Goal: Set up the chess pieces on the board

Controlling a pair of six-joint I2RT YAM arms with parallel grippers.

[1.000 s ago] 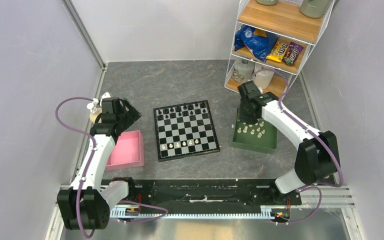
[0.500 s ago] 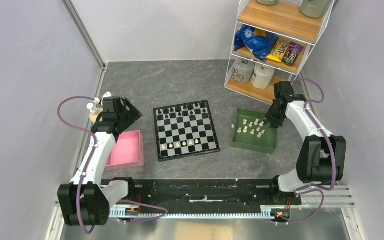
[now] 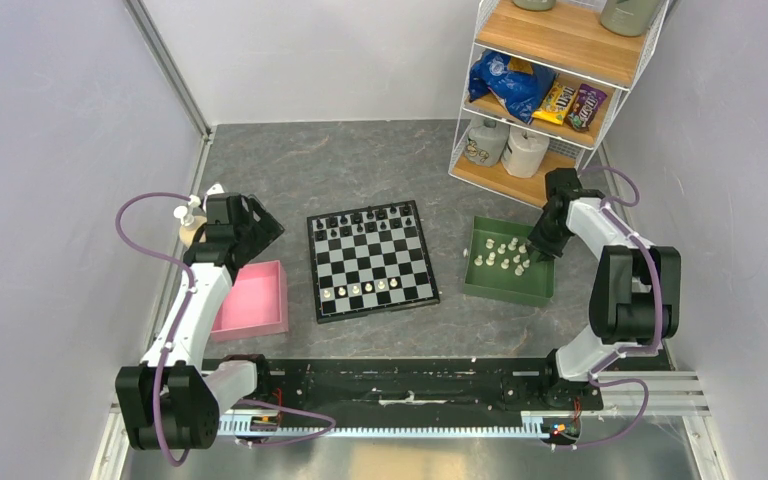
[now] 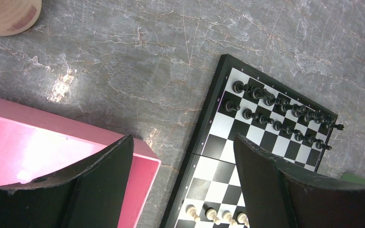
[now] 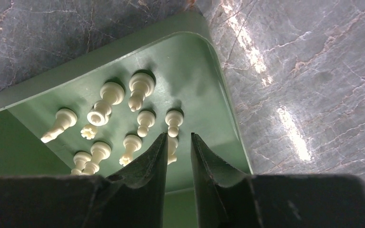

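Now my right gripper (image 5: 178, 140), narrowly parted, straddles a cream piece (image 5: 172, 151) in the green tray (image 5: 100, 59). I'd centre before closing; left gripper (image 4: 183, 140) gapes.

Tray (image 3: 505, 289) right of board (image 3: 375, 265) — pieces (image 5: 141, 90) inside

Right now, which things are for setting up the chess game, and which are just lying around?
For the job: the board, black pieces on its far rows, cream pieces on its near row, more cream pieces in the green tray.
Just lying about: pink tray, pump bottle, shelf rack with snack bags and white containers.
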